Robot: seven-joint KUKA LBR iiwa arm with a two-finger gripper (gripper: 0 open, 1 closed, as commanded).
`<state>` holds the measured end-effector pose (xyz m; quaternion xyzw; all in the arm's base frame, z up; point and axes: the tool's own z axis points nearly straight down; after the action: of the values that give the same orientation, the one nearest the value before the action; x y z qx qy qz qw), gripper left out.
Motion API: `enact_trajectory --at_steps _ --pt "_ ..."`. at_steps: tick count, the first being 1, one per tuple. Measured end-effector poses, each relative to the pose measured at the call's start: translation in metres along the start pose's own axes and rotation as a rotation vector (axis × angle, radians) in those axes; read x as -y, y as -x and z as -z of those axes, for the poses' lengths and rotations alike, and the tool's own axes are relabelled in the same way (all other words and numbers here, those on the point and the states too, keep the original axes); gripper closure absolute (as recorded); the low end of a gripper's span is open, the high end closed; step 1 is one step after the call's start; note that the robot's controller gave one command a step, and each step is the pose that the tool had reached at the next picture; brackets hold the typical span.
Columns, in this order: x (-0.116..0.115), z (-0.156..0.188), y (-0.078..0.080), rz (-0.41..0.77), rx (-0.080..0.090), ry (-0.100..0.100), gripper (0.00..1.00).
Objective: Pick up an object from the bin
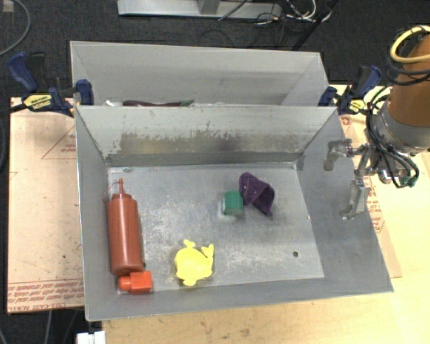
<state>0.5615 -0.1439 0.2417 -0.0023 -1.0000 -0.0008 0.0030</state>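
Purple crumpled piece (256,192), the thing lying nearest the gripper (352,205), sits on the floor of the bin (344,256) right of centre, with a small green block (232,203) just beside it on its left; whether the two touch cannot be made out. Gripper at the right, above the bin's sloping right wall and well apart from every loose thing; nothing is seen in its grasp; whether it stands apart or together cannot be told from here. Task, by this evidence, at its beginning: no thing is lifted or enclosed; the reach into the bin, the closing on one thing and the lift are all judged left to do.

Other contents: a red squeeze bottle (124,231) lying lengthwise along the left side, nozzle toward the back wall; a small orange-red block (136,282) at its lower end, touching or nearly so; a yellow soft-looking lump (193,262) near the front, between bottle and centre.

Obstructions: the things lie spread out, not heaped, so the floor around each is mostly bare; the green block's closeness to the purple piece seems the one likely hindrance to a clean grasp there; the sloped right wall lies between gripper and floor.
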Motion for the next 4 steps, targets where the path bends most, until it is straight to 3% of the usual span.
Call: enact_trajectory --at_steps 1,2,3,4 --pt "-0.001 0.005 0.001 0.003 0.007 -0.002 0.0" --pt "-0.012 -0.016 0.019 0.049 0.014 -0.005 0.0" --pt "-0.043 -0.077 0.029 0.17 0.012 -0.003 0.0" --pt "-0.061 -0.1 0.009 0.155 0.001 0.0 0.0"
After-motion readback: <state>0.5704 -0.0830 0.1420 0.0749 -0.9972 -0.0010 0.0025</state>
